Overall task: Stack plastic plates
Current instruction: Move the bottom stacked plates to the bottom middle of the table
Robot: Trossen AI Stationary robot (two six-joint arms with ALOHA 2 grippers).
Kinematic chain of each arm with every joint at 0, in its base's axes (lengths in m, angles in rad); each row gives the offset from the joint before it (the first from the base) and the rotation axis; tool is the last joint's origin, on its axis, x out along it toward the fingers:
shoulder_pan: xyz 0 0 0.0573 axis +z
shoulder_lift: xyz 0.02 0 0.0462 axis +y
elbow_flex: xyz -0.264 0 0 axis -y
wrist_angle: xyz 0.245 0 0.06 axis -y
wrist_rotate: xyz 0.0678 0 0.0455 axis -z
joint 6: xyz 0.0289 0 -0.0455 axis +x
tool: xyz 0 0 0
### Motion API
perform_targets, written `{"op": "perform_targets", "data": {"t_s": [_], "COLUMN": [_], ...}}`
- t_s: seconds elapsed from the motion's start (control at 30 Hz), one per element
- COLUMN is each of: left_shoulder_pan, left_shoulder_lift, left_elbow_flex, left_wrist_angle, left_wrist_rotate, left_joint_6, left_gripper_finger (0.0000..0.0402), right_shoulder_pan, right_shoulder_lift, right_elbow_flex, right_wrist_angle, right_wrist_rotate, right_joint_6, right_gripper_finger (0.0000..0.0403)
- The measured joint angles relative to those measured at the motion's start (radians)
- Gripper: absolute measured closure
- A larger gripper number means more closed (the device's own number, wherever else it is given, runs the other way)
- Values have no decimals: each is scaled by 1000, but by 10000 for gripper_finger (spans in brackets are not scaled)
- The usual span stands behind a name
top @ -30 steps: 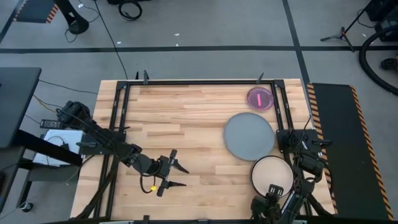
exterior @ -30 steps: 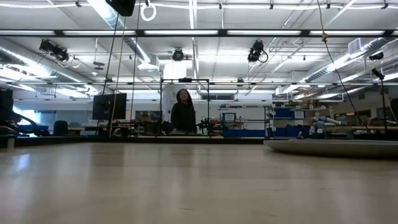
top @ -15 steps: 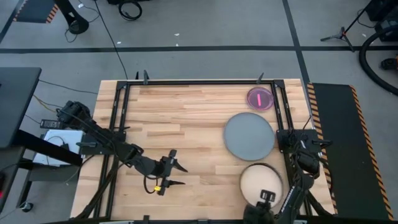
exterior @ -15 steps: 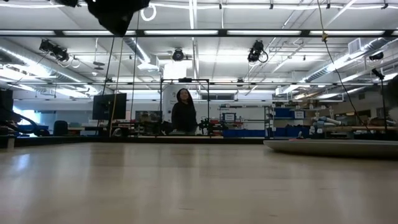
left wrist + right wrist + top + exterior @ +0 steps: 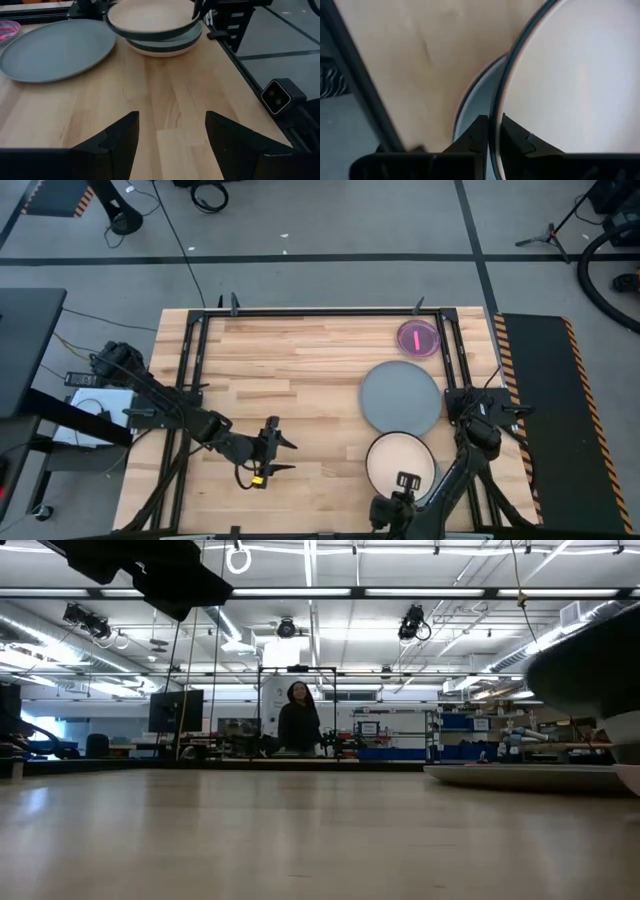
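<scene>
Near edge: right gripper [image 5: 490, 135], fingers pinched on the rim of a cream plate [image 5: 400, 462] lifted over other plates [image 5: 165, 46], count unclear. Light, stiff, slick plastic; best held at the rim, apt to tilt or slip. Left gripper [image 5: 277, 455], fingers apart, empty, over bare table [image 5: 300, 370]. Farther: large grey plate [image 5: 400, 398] lying flat; then small pink plate [image 5: 417, 338] near the far edge.

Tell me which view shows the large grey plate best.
The high view: nearly the whole round grey plate shows on the table's right side, the lifted cream plate covering a bit of its near edge. The left wrist view shows it slanted and cut off at the picture's edge; the low view shows only its thin rim; the right wrist view misses it.
</scene>
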Motion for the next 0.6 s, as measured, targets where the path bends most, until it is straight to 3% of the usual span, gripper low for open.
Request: {"op": "perform_targets", "data": {"t_s": [0.17, 0.33, 0.6], "left_shoulder_pan": [0, 0, 0], "left_shoulder_lift": [0, 0, 0], "left_elbow_flex": [0, 0, 0], "left_wrist_angle": [1, 3, 14], "left_wrist_rotate": [0, 0, -14], "left_joint_6": [0, 0, 1], "left_gripper_finger": [169, 169, 169], "right_shoulder_pan": [42, 88, 87], "right_shoulder_lift": [0, 0, 0], "right_elbow_flex": [-7, -59, -134], "right_wrist_angle": [5, 57, 184], "right_wrist_rotate": [-98, -104, 20], "right_joint_6": [110, 207, 187], "right_gripper_finger": [365, 376, 324]}}
